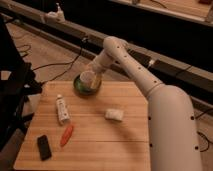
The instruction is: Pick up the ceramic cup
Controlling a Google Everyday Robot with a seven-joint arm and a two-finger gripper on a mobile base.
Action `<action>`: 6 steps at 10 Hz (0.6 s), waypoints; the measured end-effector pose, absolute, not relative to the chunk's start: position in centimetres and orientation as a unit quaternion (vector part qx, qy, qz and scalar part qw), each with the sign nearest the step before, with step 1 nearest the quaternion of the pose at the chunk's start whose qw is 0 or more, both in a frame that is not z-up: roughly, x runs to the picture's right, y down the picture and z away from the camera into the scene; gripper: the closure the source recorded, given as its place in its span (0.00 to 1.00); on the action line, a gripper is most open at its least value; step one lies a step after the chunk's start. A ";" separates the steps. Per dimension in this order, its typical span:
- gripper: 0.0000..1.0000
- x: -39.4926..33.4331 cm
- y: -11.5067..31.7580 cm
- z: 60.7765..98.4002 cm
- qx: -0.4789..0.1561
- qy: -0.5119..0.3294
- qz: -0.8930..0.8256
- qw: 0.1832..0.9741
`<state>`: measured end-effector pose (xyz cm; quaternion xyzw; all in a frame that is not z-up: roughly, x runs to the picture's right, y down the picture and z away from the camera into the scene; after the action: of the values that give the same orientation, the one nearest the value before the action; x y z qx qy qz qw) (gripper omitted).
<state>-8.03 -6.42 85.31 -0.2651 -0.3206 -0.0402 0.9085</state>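
Note:
The ceramic cup [88,78] is cream-white and is seen against a dark green saucer [83,89] at the far edge of the wooden table [100,142]. My gripper [95,71] is at the end of the white arm, which reaches in from the right. It is right at the cup's far right side, and the cup partly hides it. I cannot tell whether the cup still rests on the saucer.
A white tube bottle [62,109] lies left of centre, with an orange carrot-like thing [66,135] and a black block [44,147] in front of it. A small white packet [114,114] lies mid-table. A dark chair [12,95] stands at the left, and my white body [172,130] at the right.

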 end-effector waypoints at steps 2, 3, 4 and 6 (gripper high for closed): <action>0.20 -8.5 -5.7 87.8 -0.284 -0.312 -0.039 0.906; 0.20 -8.2 -5.4 89.0 -0.293 -0.305 -0.033 0.906; 0.20 -7.9 -5.3 90.0 -0.298 -0.300 -0.026 0.906; 0.21 -7.5 -4.7 91.6 -0.312 -0.295 -0.014 0.903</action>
<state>-7.46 -4.69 91.62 -0.3119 -0.2950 -0.0137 0.9031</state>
